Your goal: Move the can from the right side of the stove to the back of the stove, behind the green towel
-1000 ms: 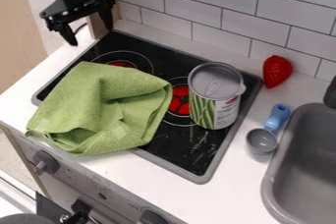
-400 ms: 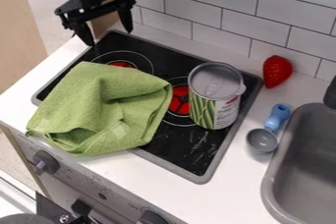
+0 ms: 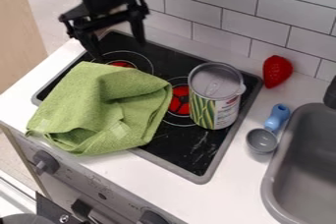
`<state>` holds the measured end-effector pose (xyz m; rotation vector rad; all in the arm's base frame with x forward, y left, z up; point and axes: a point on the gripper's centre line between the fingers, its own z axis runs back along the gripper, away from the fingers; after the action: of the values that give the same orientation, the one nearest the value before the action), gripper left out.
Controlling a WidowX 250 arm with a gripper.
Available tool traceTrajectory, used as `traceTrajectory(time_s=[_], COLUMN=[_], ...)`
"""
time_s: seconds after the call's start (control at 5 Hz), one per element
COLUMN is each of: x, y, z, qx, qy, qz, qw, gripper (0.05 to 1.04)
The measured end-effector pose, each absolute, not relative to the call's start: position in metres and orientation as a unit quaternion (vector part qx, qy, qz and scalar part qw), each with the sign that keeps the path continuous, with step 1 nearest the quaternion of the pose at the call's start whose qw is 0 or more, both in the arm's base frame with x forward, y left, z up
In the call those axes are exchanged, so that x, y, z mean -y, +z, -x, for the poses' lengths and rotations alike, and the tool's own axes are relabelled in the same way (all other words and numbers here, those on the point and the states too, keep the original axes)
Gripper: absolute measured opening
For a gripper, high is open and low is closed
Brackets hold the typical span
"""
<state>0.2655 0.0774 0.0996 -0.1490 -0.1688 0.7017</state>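
Gripper (image 3: 118, 50) hung wide open over the stove's (image 3: 190, 166) back corner.
The cloth (image 3: 105, 105) and can (image 3: 215, 102) sat on the stove; too low a pass could have snagged the cloth's loose folds.

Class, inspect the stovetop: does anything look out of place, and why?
Yes: the green towel lies crumpled across the black stovetop, partly covering a burner with a red centre. Cloth seems misplaced on a burner.
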Motion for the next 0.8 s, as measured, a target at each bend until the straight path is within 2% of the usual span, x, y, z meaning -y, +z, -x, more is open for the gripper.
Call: traceTrajectory(time_s=[0.6,0.8], x=[0.019,0.037], y=[0.086,0.078], z=[-0.228,-0.231], qx=[0.030,0.024], qy=[0.261,0.245], qz=[0.064,0.055], qw=[0.963,0.968], gripper=[0.997,0.997])
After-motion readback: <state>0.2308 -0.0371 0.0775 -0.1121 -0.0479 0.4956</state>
